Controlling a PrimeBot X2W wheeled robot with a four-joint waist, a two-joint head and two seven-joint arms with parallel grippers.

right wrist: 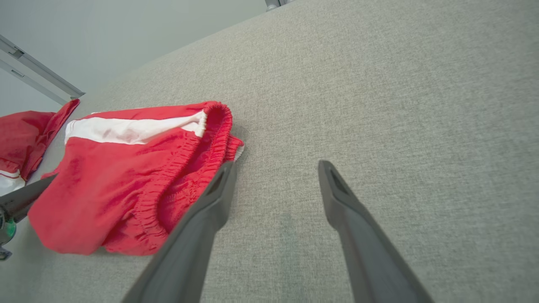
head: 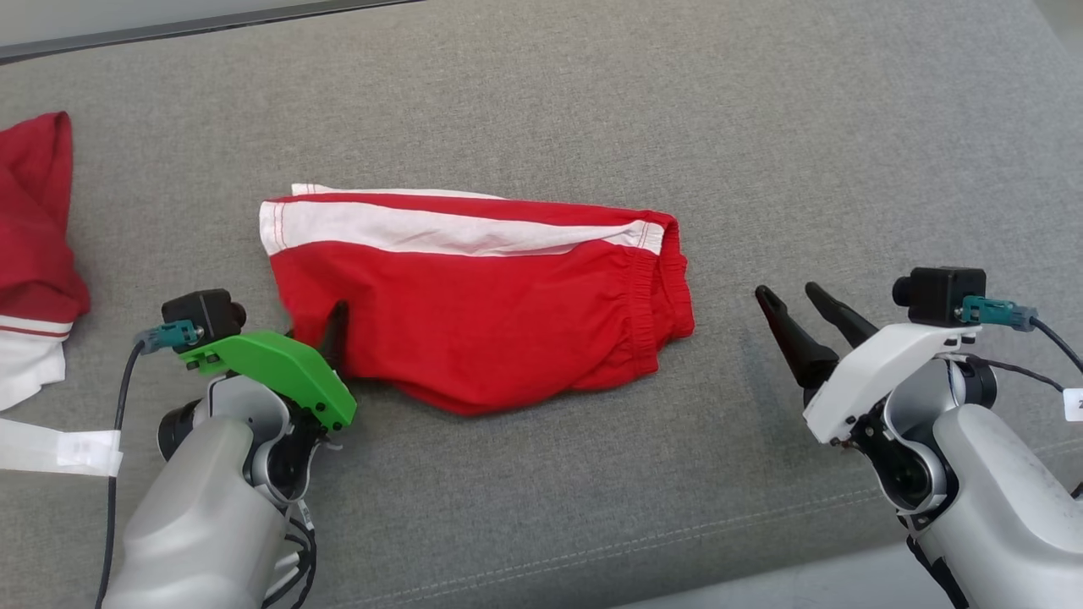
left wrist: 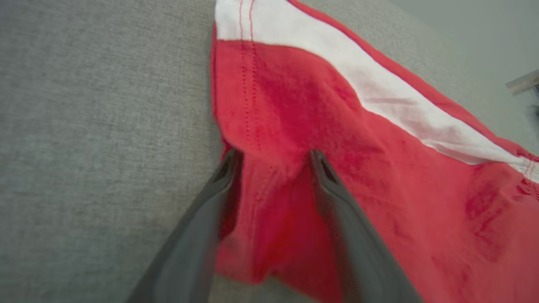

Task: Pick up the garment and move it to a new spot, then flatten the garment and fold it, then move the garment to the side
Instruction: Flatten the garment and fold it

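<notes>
The grey tabletop [head: 761, 127] carries the red shorts [head: 482, 321], which lie at its middle with the white stripe along the far edge. A second red garment [head: 34, 228] sits at the left edge. The left pincer [left wrist: 273, 164] is spread, straddling a ridge of cloth at the shorts' near left corner. The right pincer [head: 787, 292] is spread and empty beside the waistband. If the left pincer closes on one layer only, the shorts would likely unfold when lifted.
</notes>
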